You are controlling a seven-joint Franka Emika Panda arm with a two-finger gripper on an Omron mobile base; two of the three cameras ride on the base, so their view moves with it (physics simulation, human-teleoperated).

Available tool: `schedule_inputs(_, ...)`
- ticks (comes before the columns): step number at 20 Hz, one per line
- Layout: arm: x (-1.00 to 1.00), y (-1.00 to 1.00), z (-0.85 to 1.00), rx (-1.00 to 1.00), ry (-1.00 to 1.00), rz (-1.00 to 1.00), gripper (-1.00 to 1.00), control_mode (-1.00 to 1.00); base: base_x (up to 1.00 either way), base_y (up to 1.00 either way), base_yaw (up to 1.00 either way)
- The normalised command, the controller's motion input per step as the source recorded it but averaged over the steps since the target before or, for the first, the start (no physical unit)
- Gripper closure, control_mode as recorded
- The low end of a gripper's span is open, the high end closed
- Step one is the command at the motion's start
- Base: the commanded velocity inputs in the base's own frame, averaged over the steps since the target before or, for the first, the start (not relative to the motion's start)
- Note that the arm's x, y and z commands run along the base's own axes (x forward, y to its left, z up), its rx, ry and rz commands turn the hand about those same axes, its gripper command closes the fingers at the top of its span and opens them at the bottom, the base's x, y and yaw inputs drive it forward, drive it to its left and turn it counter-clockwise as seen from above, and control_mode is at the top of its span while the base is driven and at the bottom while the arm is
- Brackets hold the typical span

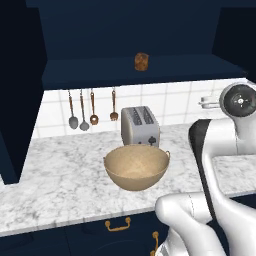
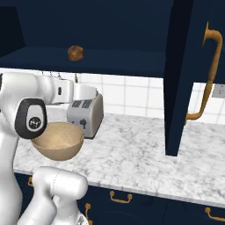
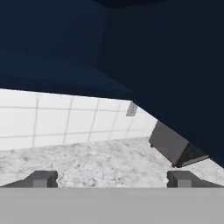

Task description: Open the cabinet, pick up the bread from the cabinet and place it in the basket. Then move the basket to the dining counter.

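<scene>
A: Where is the bread?

B: On the cabinet shelf, near its front edge, roughly mid-shelf. The doors are open; one door stands swung out on the right with its brass handle facing us.

A: And the gripper?

B: The fingers are spread wide with nothing between them. The hand view looks along the counter toward the tiled wall and the lower edge of the open door, so the hand seems to be high, near shelf height and over toward the right.

A: So which way does the bread lie from the fingers?

B: To the left, I judge. The hand is already near shelf level and must swing back toward the middle. The bread is a roundish lump with no clear long axis, so any approach angle should do.

A: The basket?

B: Near the counter's front edge, just ahead of the toaster, almost directly below the bread.
</scene>
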Motion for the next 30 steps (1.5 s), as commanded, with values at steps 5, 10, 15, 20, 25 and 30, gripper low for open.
schedule_inputs(5,0.6,0.92,0.0,0.16,0.27,0.55,-1.0,-1.0,0.0,0.0,0.0)
schedule_inputs(10,0.62,0.65,0.1,0.11,0.17,0.35,-1.0,-1.0,0.0,0.0,0.0)
schedule_inputs(15,0.71,0.61,0.17,0.05,0.02,0.03,-1.0,-1.0,0.0,0.0,0.0)
schedule_inputs(20,0.67,0.4,0.17,0.06,0.0,-0.04,-1.0,-1.0,0.0,0.0,0.0)
schedule_inputs(25,0.71,0.35,0.06,0.04,0.01,-0.05,-1.0,-1.0,0.0,0.0,0.0)
schedule_inputs(30,0.51,0.28,0.0,0.09,0.06,-0.03,-1.0,-1.0,0.0,0.0,0.0)
